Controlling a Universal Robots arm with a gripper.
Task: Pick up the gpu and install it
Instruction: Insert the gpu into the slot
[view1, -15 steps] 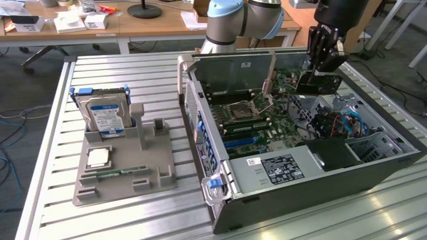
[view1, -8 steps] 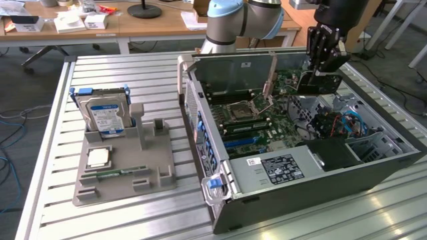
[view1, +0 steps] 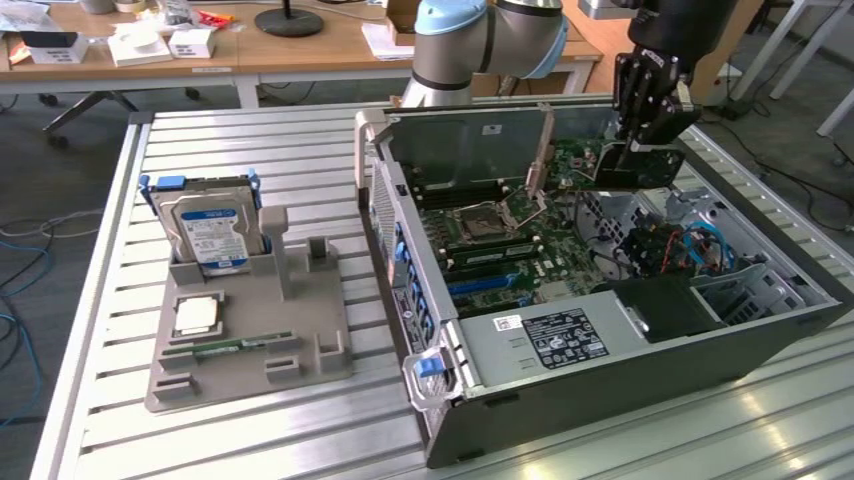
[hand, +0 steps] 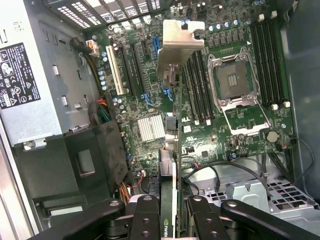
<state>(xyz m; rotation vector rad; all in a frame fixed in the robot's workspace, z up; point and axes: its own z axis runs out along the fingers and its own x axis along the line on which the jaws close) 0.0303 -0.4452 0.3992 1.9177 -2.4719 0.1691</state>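
Note:
My gripper (view1: 639, 143) hangs over the back right part of the open computer case (view1: 400, 210), shut on the gpu (view1: 631, 168). The gpu is a thin dark card held upright above the motherboard (view1: 514, 250). In the wrist view the gpu (hand: 168, 165) shows edge-on between my fingers (hand: 145, 217). Its metal end bracket (hand: 179, 42) reaches out over the board, above the expansion slots (hand: 135, 60). The card is in the air, clear of the slots.
A grey fixture (view1: 247, 330) on the exterior view's left holds a hard drive (view1: 207, 232) with a blue label, a processor (view1: 198, 315) and a memory stick (view1: 243, 346). Inside the case sit the power supply (view1: 554, 335), an empty CPU socket (hand: 234, 80) and cables (view1: 687, 250).

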